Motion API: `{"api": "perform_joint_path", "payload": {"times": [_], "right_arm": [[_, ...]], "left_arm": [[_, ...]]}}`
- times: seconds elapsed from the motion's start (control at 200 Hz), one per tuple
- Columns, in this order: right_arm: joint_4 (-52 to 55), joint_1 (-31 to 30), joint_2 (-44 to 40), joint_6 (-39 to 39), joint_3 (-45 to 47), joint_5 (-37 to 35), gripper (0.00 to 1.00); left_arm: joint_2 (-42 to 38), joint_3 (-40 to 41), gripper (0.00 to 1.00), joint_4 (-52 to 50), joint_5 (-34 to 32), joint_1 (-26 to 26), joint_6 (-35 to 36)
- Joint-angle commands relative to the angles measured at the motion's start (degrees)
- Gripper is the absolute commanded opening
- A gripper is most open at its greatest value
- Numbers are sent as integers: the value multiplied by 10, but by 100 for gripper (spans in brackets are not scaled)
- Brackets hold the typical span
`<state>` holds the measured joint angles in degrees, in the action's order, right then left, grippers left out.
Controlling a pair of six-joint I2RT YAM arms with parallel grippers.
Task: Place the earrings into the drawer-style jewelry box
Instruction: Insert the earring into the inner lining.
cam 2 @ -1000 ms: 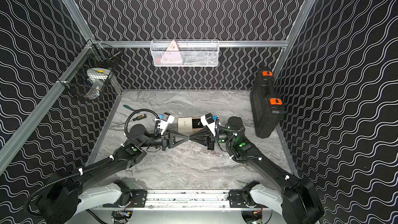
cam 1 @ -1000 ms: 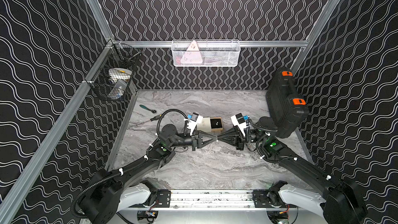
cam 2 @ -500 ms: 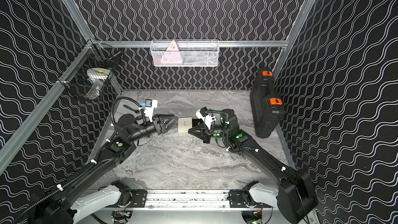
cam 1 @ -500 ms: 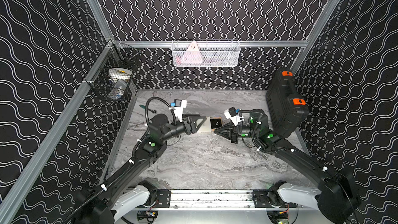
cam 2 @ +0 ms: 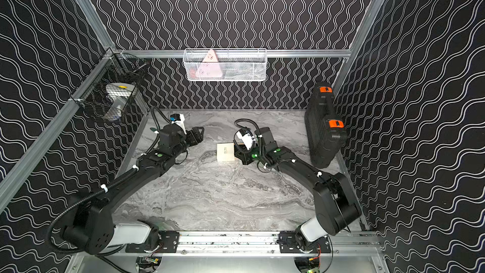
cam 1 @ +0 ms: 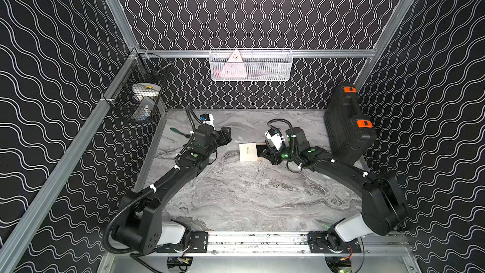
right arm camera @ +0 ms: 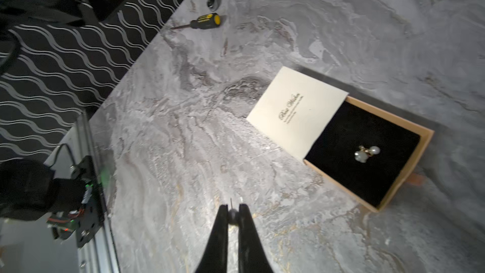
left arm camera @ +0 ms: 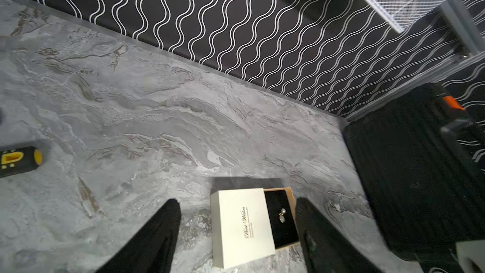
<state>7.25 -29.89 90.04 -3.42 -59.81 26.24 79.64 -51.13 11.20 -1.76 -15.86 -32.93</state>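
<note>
The jewelry box (cam 1: 248, 152) is sitting flat near the middle of the desk (cam 1: 236, 200), between the two arms. Its cream sleeve is carrying small dark print, and its tan drawer (right arm camera: 401, 177) is standing partly pulled out toward the right arm, showing a black lining. One earring (right arm camera: 367, 152), a pearl with a pale flower piece, is lying on that lining.

The right end effector (right arm camera: 233, 215) is pinching narrowly on a second earring (right arm camera: 232, 217), a small round bead with a thin pin sticking up. It is hanging over bare desk near the box, not over the drawer. The left end effector (left arm camera: 236, 202) is gaping wide, holding nothing, clear of the box.

A white wire basket (cam 1: 250, 74) on the back wall is holding a pink triangular item (cam 1: 233, 65). A black mesh basket (cam 1: 139, 101) on the side rail is holding pale things I cannot identify. A black case (cam 1: 346, 127) with orange latches is standing shut, leaning at the right wall.
</note>
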Motion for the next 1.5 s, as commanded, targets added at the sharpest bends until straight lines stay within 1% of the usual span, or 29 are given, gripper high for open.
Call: {"api": "perform_joint_path", "payload": {"times": [0.0,0.095,0.19,0.255,0.455,0.565,0.615,0.811,0.986,1.491], "right_arm": [[61,0,44,-3,-47,-80,1],[98,1,88,-3,-97,-116,2],[135,2,131,-1,-141,-145,2],[156,4,157,-1,-171,-153,2],[198,8,231,2,-249,-168,1],[224,10,256,5,-283,-174,1],[233,11,279,6,-296,-171,1],[285,12,307,23,-350,-187,1],[292,12,320,21,-359,-173,1],[315,1,331,25,-384,-176,0]], "left_arm": [[30,2,73,48,-15,4,18],[59,10,73,77,-33,8,22],[88,-11,73,62,-47,12,41],[104,-15,73,69,-54,15,45],[156,-46,73,72,-43,25,48],[171,-57,73,70,-37,36,49],[176,-60,73,70,-30,39,48],[184,-59,72,67,-22,50,52],[184,-46,72,76,-11,60,47],[167,-33,72,75,3,68,46]]}}
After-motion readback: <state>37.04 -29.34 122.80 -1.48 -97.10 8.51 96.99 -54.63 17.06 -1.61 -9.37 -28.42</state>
